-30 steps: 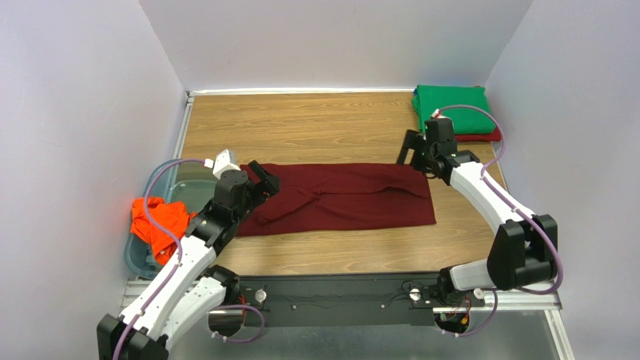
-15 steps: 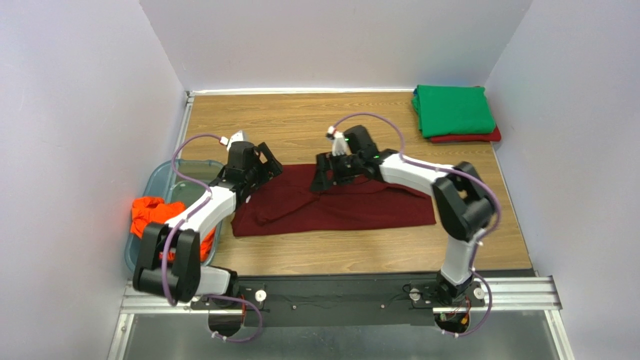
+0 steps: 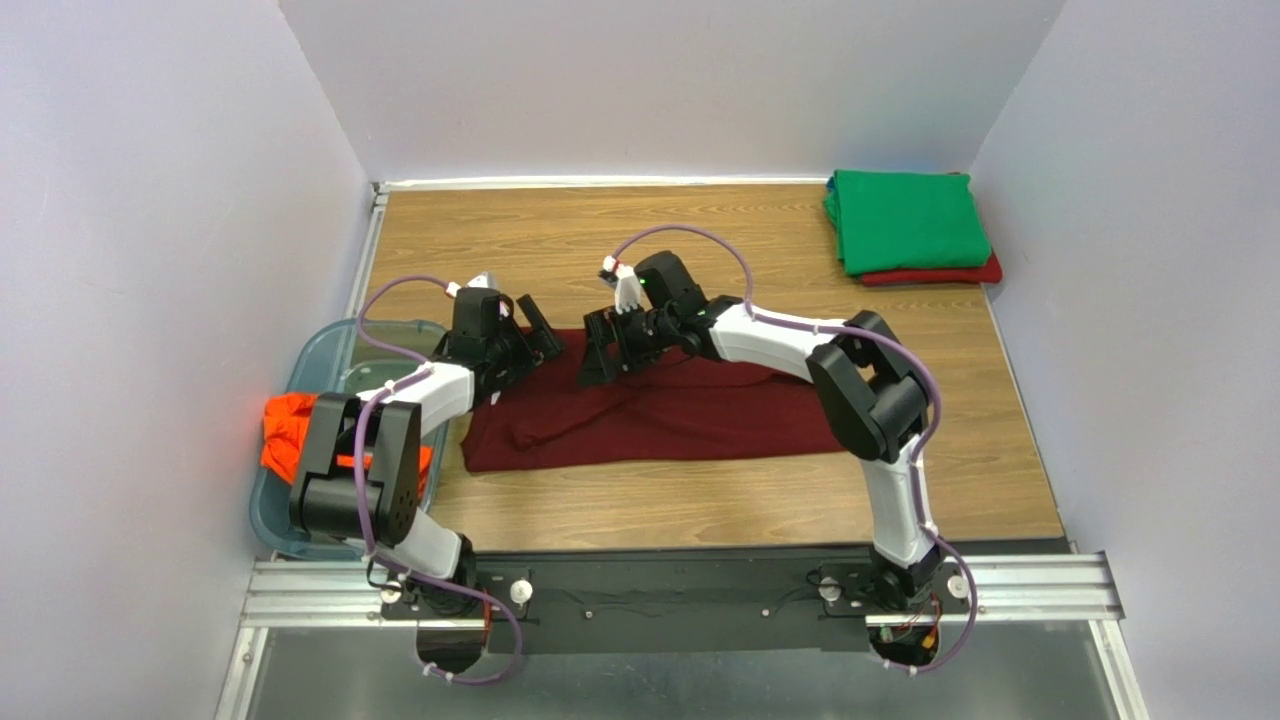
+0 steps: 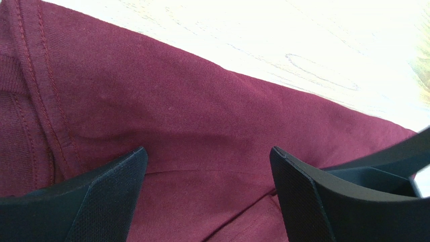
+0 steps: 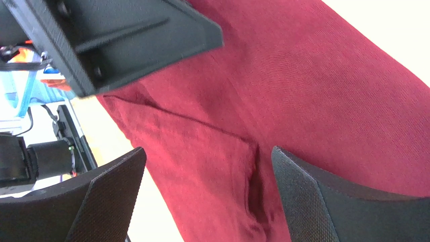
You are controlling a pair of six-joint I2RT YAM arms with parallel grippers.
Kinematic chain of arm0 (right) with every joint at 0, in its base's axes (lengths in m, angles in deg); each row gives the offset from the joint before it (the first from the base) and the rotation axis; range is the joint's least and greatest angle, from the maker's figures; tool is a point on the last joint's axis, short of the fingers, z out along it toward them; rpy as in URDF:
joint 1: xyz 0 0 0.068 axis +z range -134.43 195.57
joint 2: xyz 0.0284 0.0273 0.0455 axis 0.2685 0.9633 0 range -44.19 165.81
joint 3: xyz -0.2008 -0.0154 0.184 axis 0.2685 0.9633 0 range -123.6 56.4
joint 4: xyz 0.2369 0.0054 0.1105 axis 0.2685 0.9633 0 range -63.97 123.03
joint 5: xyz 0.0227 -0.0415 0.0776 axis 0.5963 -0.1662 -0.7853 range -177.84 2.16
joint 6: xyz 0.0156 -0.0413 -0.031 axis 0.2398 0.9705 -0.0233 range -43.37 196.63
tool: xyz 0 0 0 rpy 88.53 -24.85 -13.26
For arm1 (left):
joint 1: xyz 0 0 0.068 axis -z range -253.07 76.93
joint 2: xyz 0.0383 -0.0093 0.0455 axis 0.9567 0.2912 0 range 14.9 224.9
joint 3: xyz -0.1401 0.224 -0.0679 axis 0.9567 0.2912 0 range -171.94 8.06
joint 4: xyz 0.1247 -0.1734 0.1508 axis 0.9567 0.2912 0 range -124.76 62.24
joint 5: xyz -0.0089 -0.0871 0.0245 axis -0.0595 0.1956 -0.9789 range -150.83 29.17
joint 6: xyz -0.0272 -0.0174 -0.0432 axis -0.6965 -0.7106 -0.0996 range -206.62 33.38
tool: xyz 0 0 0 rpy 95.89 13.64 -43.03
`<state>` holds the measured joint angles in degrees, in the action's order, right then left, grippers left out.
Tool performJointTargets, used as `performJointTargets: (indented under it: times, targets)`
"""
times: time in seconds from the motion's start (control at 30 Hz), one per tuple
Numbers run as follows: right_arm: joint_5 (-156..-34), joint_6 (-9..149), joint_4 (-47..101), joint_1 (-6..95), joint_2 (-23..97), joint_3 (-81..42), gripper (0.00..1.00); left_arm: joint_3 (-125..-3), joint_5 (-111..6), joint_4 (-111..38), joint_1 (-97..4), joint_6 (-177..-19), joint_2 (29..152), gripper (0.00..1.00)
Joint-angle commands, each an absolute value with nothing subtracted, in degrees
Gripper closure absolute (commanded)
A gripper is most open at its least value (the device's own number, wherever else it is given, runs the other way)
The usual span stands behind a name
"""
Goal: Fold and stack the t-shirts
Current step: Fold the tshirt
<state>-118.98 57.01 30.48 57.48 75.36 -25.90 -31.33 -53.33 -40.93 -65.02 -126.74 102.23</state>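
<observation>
Maroon t-shirt [image 3: 706, 413] on wooden table [image 3: 601, 240]

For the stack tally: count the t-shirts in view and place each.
4: maroon shirt spread mid-table; green shirt folded in the far right corner on a red shirt; orange shirt in the left bin. More may be hidden there.

This is a robotics lab test cell rather than a home or shop. Plain pale partition walls [image 3: 181, 225] box in a small wood-grain bench [image 3: 676, 225] on the left, top and right of the overhead view. Along the bottom edge, a bolted metal rail [image 3: 676, 593] carries a white-and-black left arm [image 3: 421, 393] and right arm [image 3: 781, 333], both trailing exposed purple cables [image 3: 684, 228]. A teal plastic bin [image 3: 338, 375] sits at the left.
</observation>
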Motion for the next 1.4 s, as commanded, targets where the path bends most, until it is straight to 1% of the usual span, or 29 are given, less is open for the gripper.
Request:
performJointTargets:
  times: [0.0,0.27,0.77,0.97,1.13,1.37]
  targets:
    - [-119.0,57.6,29.7,58.9,79.8,-29.3,0.0,-29.7,-52.5,-40.8,-65.7,-125.1,102.5,0.02]
    - [-120.8,55.8,29.7,59.3,82.4,-30.6,0.02,-29.4,-52.7,-40.5,-65.9,-124.7,102.5,0.02]
    - [-126.5,56.7,29.6,62.0,72.9,-22.0,0.0,-30.2,-54.4,-39.2,-66.6,-124.4,102.6,0.02]
    - [-128.4,58.0,29.7,63.0,69.2,-16.7,0.0,-30.3,-55.3,-38.5,-66.7,-124.2,102.5,0.02]
    - [-124.9,57.8,29.8,63.3,64.4,-10.7,0.0,-30.6,-55.9,-37.8,-66.9,-124.1,101.6,0.02]
    - [-119.6,57.7,30.1,63.4,57.4,-6.7,0.0,-30.8,-56.2,-37.2,-67.0,-124.0,100.6,0.02]
